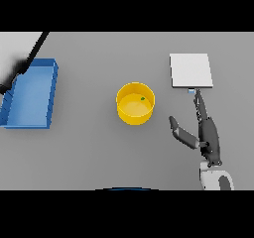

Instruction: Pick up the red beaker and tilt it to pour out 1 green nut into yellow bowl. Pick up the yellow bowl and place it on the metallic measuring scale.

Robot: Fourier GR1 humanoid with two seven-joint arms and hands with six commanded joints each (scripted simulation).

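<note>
one green nut already lay in the yellow bowl, so the pour looked done and the bowl's move to the scale was the step in hand.
the right hand lay open on the table, fingers straight and pointing up toward the metallic measuring scale, thumb spread toward the bowl, holding nothing. the bowl stood upright near the table's middle, to the left of that hand and apart from it, with the scale further back and to the bowl's right. no red beaker showed anywhere. a blue tray sat at the far left, with a dark arm-like shape over its corner; whether that was the left hand could not be told. next, by my reading, the right hand needed to swing left, close on the bowl's rim or wall, lift it level so the nut stayed in, and set it on the scale.
</note>
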